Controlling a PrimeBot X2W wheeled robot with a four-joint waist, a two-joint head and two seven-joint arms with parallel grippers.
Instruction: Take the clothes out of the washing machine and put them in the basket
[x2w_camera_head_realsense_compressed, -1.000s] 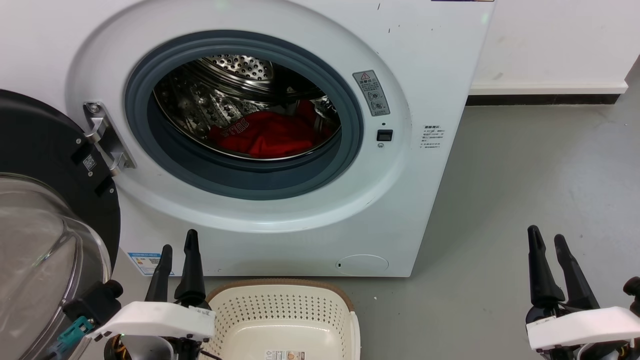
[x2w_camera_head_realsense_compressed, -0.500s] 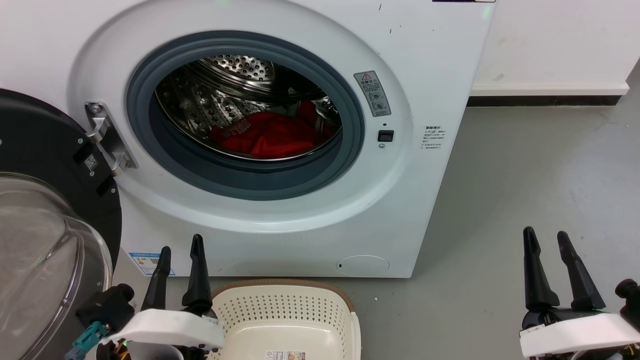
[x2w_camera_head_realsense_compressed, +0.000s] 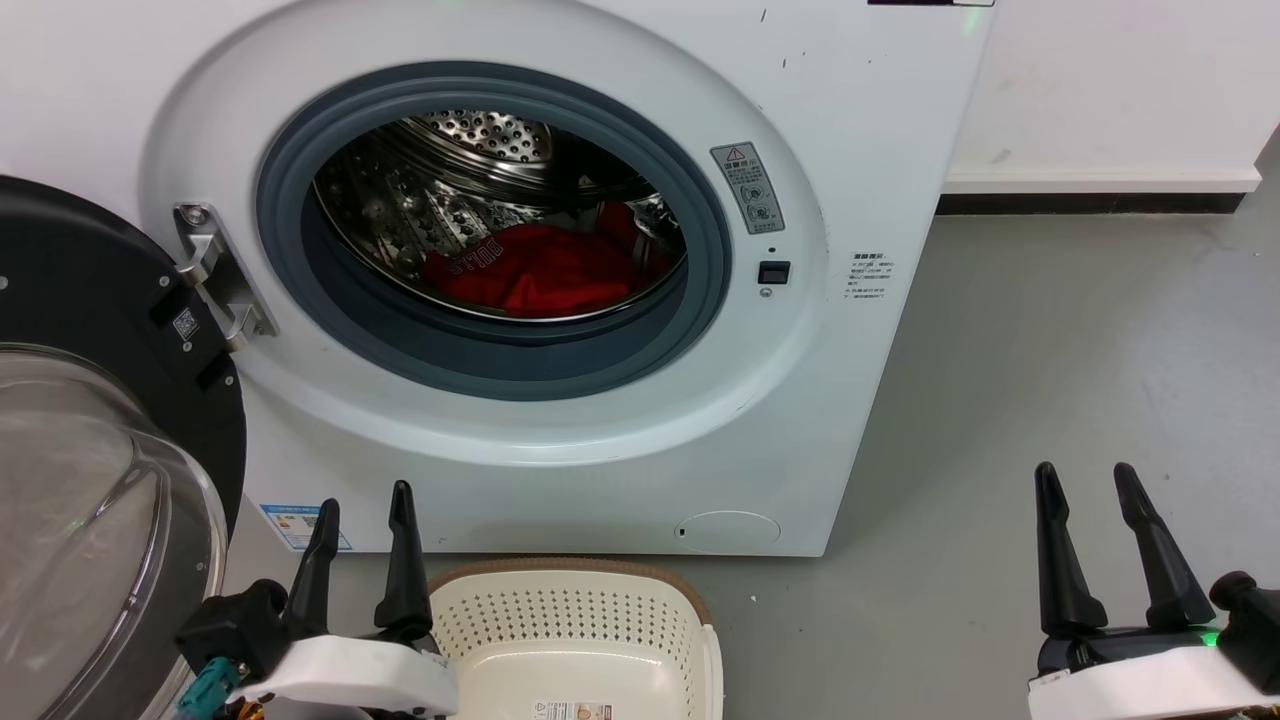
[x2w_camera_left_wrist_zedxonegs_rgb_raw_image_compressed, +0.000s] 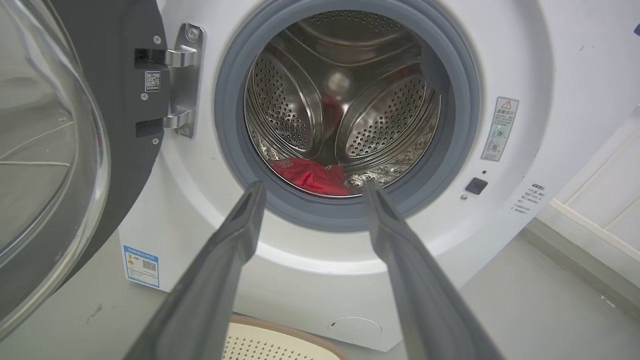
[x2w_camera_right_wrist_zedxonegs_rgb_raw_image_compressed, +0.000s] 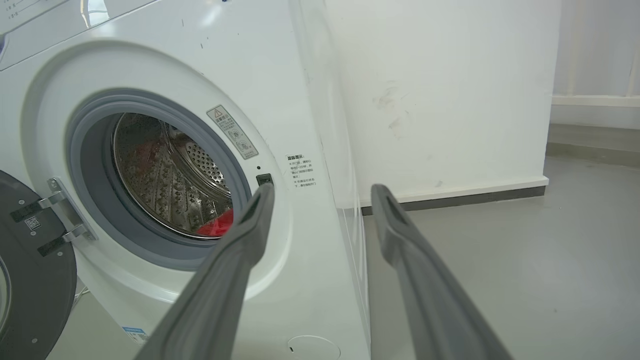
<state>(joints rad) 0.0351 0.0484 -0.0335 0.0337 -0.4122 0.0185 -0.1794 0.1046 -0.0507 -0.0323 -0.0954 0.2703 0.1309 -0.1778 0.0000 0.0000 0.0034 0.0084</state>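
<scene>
Open through the grey rubber door ring (x2w_camera_head_realsense_compressed: 500, 368) of the white front-loading washing machine (x2w_camera_head_realsense_compressed: 600, 470). Hemmed on the left by its swung-out black-rimmed glass door (x2w_camera_head_realsense_compressed: 100, 480). Free above the cream perforated plastic basket (x2w_camera_head_realsense_compressed: 570, 572).

- washing machine (x2w_camera_head_realsense_compressed: 560, 480) shell: smooth, glossy white
- drum (x2w_camera_head_realsense_compressed: 420, 210): shiny perforated steel
- door ring (x2w_camera_head_realsense_compressed: 500, 365): matt grey rubber
- clothes (x2w_camera_head_realsense_compressed: 545, 275): soft creased red cloth
- basket (x2w_camera_head_realsense_compressed: 570, 630): matt cream plastic, brown woven-look rim
- door glass (x2w_camera_head_realsense_compressed: 70, 520), lower left: clear, glossy
- floor (x2w_camera_head_realsense_compressed: 1050, 340): smooth matt grey

Red clothes (x2w_camera_head_realsense_compressed: 540, 275) crumpled in open washing machine (x2w_camera_head_realsense_compressed: 850, 150) drum, cream basket (x2w_camera_head_realsense_compressed: 575, 625) empty below
</scene>
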